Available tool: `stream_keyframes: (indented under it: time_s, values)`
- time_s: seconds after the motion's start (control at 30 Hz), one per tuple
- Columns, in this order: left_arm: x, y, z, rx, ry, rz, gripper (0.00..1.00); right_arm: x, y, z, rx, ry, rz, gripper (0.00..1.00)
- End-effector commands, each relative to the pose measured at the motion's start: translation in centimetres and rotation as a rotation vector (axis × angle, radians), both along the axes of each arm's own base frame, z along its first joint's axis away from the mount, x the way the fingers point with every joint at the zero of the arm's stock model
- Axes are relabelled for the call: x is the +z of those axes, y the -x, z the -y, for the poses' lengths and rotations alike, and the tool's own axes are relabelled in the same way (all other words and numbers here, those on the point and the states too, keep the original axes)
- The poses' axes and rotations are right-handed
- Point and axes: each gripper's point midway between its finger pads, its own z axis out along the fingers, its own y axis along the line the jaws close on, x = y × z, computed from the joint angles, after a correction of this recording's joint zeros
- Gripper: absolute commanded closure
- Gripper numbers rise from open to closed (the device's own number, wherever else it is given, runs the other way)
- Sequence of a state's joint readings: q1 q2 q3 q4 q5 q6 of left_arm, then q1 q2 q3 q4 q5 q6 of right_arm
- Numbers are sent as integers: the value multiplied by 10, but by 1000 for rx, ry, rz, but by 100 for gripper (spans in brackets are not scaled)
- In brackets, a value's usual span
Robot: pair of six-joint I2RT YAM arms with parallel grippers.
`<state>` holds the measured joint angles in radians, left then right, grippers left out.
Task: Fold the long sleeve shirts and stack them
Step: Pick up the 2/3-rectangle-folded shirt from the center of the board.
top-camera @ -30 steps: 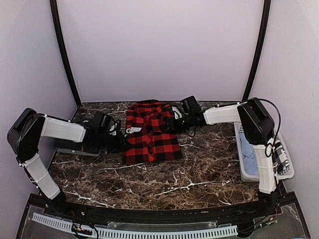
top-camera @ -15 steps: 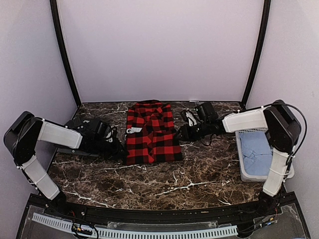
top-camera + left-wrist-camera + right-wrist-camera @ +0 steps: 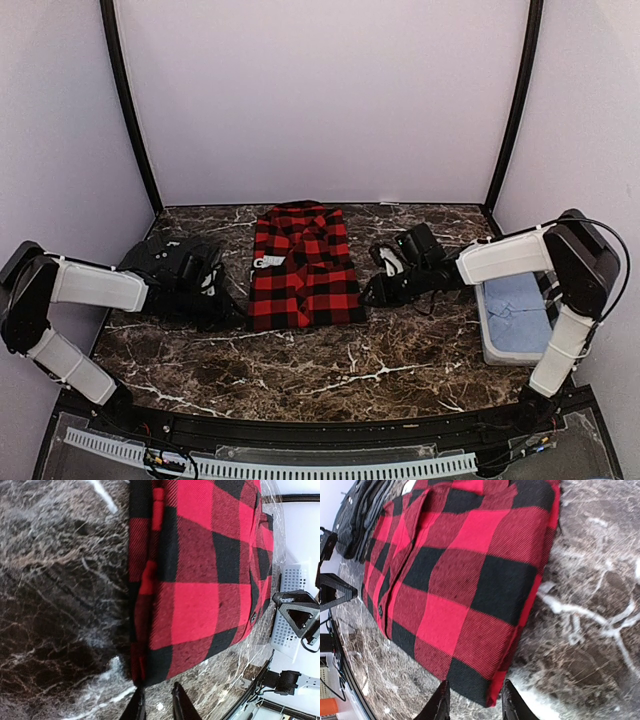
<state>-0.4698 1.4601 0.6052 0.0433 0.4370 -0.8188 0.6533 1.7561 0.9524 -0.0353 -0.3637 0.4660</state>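
We cannot read the white lettering (image 3: 268, 262) on the flannel shirt (image 3: 303, 268). The left arm (image 3: 100, 285) hides much of the charcoal shirt (image 3: 158, 262) from us.

Desk (image 3: 330, 365), near half: bare marble, open passage. Centre: folded flannel shirt (image 3: 303, 268), left claw (image 3: 156, 694) and right claw (image 3: 475, 686) at its near corners. Far left: charcoal shirt (image 3: 160, 262). Right edge: white basket (image 3: 497, 345).

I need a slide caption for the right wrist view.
Right hand open at a corner of the folded red-and-black checked shirt on a marble table.

Red-and-black check shirt (image 3: 302, 268), brown-veined marble table (image 3: 400, 350)
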Motion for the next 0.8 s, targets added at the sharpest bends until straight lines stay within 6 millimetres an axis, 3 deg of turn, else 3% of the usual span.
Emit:
stream_keyframes:
  time_s: [0.0, 0.77]
  values:
    - [-6, 14, -8, 11, -22, -20, 82, 2, 12, 3, -12, 18, 11, 68]
    - [-27, 17, -6, -9, -125, -23, 82, -37, 30, 6, -36, 160, -36, 72]
